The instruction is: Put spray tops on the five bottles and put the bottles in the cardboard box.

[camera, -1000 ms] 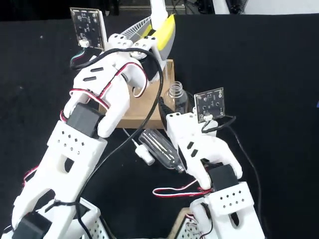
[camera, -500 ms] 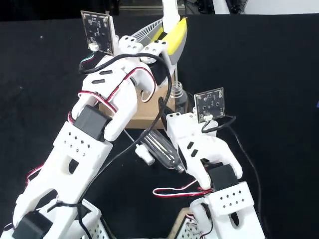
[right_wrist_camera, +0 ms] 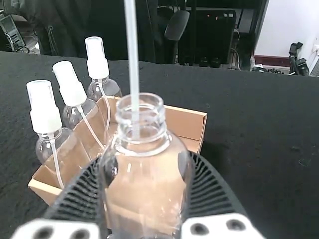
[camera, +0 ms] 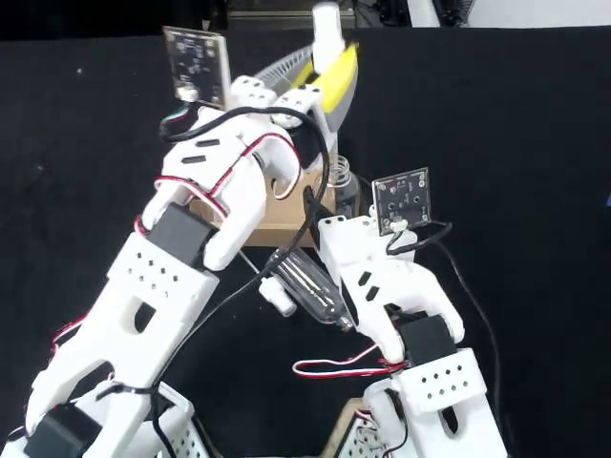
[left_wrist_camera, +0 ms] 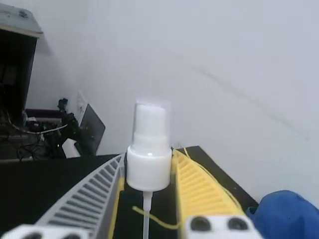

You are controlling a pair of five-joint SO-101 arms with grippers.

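Note:
My left gripper point(camera: 325, 52) is raised high and shut on a white spray top point(left_wrist_camera: 148, 149), whose thin dip tube point(right_wrist_camera: 131, 55) hangs down into the neck of an uncapped clear bottle point(right_wrist_camera: 142, 149). My right gripper point(right_wrist_camera: 145, 172) is shut on that bottle, holding it upright beside the cardboard box point(right_wrist_camera: 192, 124). In the high view the bottle point(camera: 342, 186) stands just in front of the right arm, under the spray top point(camera: 326, 21). Three capped bottles point(right_wrist_camera: 65, 119) stand in the box. Another uncapped bottle point(camera: 310, 286) lies on the table between the arms.
The cardboard box point(camera: 282, 215) sits mostly under the left arm on a black table point(camera: 516, 143). Cables loop around both arms near the lying bottle. Open black surface extends to the right and far left.
The left arm has swung to the right with the spray top, bringing it above the bottle held by the right gripper. The right arm and the lying bottle have stayed put.

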